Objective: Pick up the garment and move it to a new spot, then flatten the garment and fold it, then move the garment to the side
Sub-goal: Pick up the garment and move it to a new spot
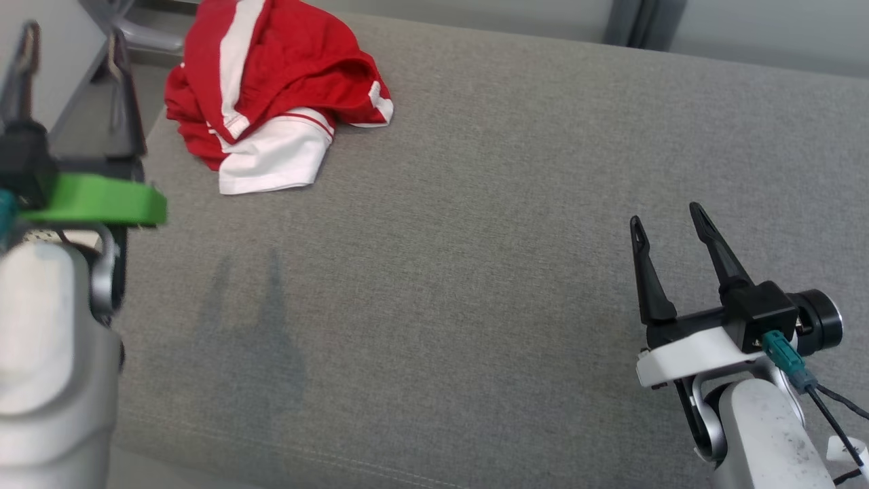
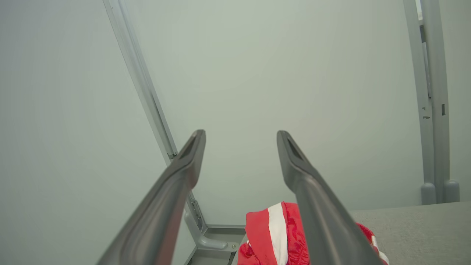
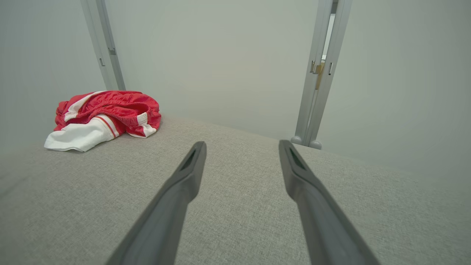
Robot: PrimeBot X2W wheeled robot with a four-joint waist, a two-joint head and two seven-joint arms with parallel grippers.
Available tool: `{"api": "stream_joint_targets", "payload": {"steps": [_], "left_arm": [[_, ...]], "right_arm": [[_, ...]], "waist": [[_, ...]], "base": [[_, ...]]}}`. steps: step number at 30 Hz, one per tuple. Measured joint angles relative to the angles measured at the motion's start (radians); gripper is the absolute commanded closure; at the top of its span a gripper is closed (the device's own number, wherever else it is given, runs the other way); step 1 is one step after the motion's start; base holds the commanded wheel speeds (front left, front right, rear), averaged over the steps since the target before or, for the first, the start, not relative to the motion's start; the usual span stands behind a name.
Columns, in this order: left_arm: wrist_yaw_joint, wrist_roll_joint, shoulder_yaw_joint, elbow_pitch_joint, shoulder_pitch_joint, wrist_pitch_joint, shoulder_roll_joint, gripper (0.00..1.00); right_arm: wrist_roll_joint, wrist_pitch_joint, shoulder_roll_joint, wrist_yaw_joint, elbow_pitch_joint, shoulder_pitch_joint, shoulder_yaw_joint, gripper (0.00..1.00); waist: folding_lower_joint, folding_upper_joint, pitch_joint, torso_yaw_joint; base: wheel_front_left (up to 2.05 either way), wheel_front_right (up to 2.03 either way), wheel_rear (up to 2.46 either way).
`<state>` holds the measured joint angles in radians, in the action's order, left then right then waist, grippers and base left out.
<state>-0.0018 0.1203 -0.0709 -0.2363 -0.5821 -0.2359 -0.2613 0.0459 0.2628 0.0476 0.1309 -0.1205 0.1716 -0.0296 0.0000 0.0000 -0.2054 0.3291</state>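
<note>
A crumpled red and white garment (image 1: 271,95) lies in a heap at the far left corner of the grey fabric surface (image 1: 489,204). In the right wrist view the garment (image 3: 105,116) sits far off to the left, and in the left wrist view its top (image 2: 272,235) shows low between the fingers. My left gripper (image 1: 71,44) is raised at the left edge, open and empty, beside and nearer than the garment. At the near right my right gripper (image 1: 669,221) hovers over the bare surface, open with nothing in it.
Pale wall panels with grey metal posts (image 3: 318,73) stand behind the surface. A grey bracket foot (image 2: 209,239) sits past the far left corner. The surface's front seam (image 1: 339,462) runs along the near edge.
</note>
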Motion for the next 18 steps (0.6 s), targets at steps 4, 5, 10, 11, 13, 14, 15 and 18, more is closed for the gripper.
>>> {"api": "stream_joint_targets", "payload": {"steps": [4,5,10,11,13,14,15,18], "left_arm": [[-0.032,0.018,0.028,-0.113,-0.234,0.094,-0.055,0.0],[-0.04,0.02,0.032,-0.153,-0.283,0.127,-0.07,0.0],[-0.078,0.09,0.045,-0.356,-0.457,0.346,-0.098,0.0],[-0.082,0.1,0.042,-0.381,-0.477,0.38,-0.099,0.0],[-0.087,0.104,0.031,-0.44,-0.511,0.451,-0.109,0.0],[-0.086,0.103,0.03,-0.463,-0.519,0.476,-0.118,0.0],[-0.081,0.102,0.031,-0.491,-0.525,0.504,-0.129,0.0],[-0.055,0.093,0.033,-0.553,-0.531,0.549,-0.155,0.0]], "right_arm": [[0.022,0.0,0.0,0.0,0.012,0.039,-0.009,0.0],[0.029,0.0,0.0,0.0,0.017,0.047,-0.01,0.0],[0.052,0.0,0.001,0.0,0.04,0.082,0.007,0.0],[0.057,0.0,0.001,0.0,0.045,0.086,0.01,0.0],[0.063,0.0,0.001,0.0,0.055,0.091,0.015,0.0],[0.064,0.0,0.001,0.0,0.058,0.094,0.015,0.0],[0.064,0.0,0.001,0.0,0.062,0.101,0.015,0.0],[0.063,0.0,0.001,0.0,0.072,0.108,0.012,0.0]], "waist": [[0.0,0.0,-0.058,-0.045],[0.0,0.0,-0.074,-0.057],[0.0,0.0,-0.159,-0.114],[0.0001,0.0,-0.174,-0.123],[0.0,0.0,-0.213,-0.144],[0.0001,0.0,-0.229,-0.152],[0.0,0.0,-0.248,-0.162],[0.0001,0.0,-0.299,-0.188]], "base": [[0.0,0.0,0.0],[0.0,0.0,0.0],[0.0,0.0,0.0],[0.0,0.0,0.0],[0.0,0.0,0.0],[0.0,0.0,0.0],[0.0,0.0,0.0],[0.0,0.0,0.0]]}}
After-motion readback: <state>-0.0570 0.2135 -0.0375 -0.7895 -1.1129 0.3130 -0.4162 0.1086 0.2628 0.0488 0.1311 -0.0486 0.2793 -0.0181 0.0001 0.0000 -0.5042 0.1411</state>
